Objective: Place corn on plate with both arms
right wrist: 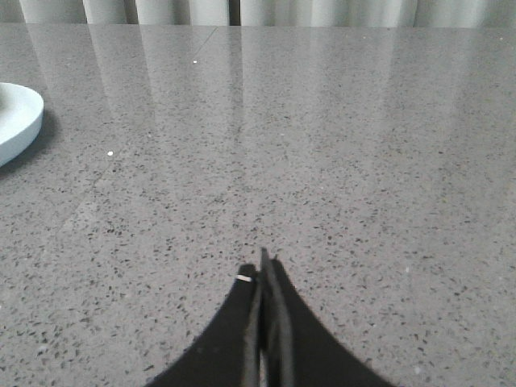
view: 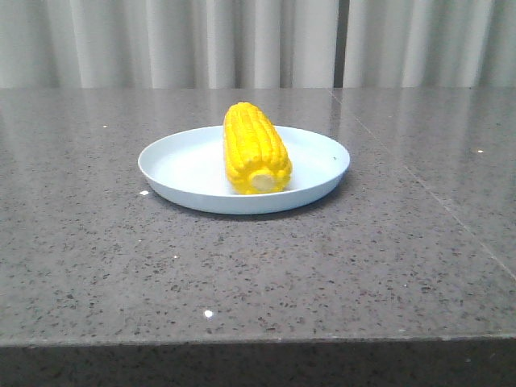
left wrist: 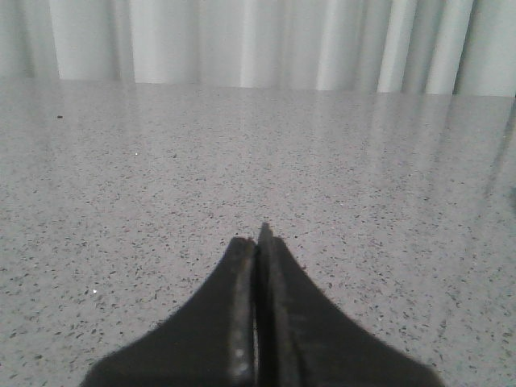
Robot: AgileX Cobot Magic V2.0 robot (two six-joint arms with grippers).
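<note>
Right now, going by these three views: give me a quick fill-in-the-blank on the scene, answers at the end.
1. The corn lies on the pale blue ____.
2. The corn's cream stub end points ____ the front camera.
3. The left claw and the right claw each have their fingers ____, holding nothing.
4. In the right wrist view, only the ____ of the plate shows at the frame's side.

Answers: plate; toward; shut; rim

Corn (view: 255,147): bright yellow, cream stub. Plate (view: 177,165): pale blue. Table (view: 258,266): grey, dark-speckled. Curtain (view: 258,40): pale grey.
</note>
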